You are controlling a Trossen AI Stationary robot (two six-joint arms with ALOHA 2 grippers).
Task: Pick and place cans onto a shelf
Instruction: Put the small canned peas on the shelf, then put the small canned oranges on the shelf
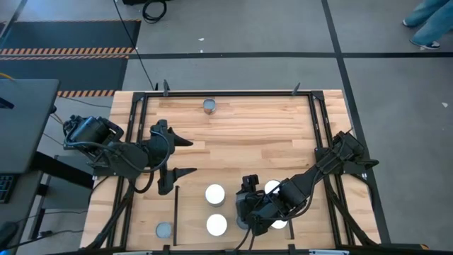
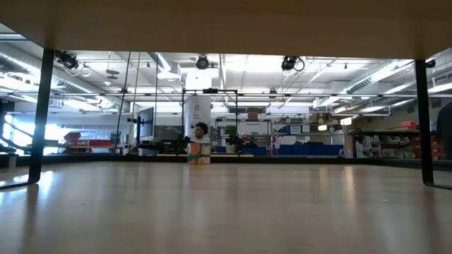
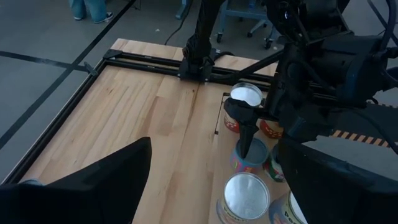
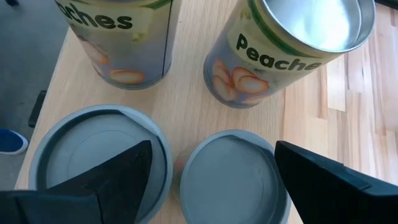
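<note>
Several cans stand upright on their bases at the near side of the wooden shelf [image 1: 248, 138]. White-topped ones [image 1: 215, 194] [image 1: 216, 225] are in the middle, and a grey-topped one [image 1: 164, 230] is at the near left. One more can [image 1: 209, 106] stands alone at the far edge; it also shows in the low view [image 2: 199, 154]. My right gripper [image 1: 249, 205] is open, pointing down over two grey-topped cans [image 4: 233, 177] [image 4: 99, 162], beside two "Peaches" cans [image 4: 292, 43] [image 4: 118, 37]. My left gripper [image 1: 191, 156] is open wide and empty, mid-left. My right gripper comes from above, one finger over each of the two grey-topped cans. In the left wrist view one fingertip [image 3: 247, 144] stands at one can's rim [image 3: 252, 155]. Whether it touches, I cannot tell.
Thin black rails [image 1: 314, 120] [image 1: 140, 127] bound the shelf on the left, right and far sides, and a short black bar [image 1: 175, 212] stands at the near left. Bare wood lies between the lone far can and the near group. A person's legs show on the floor [image 1: 428, 21].
</note>
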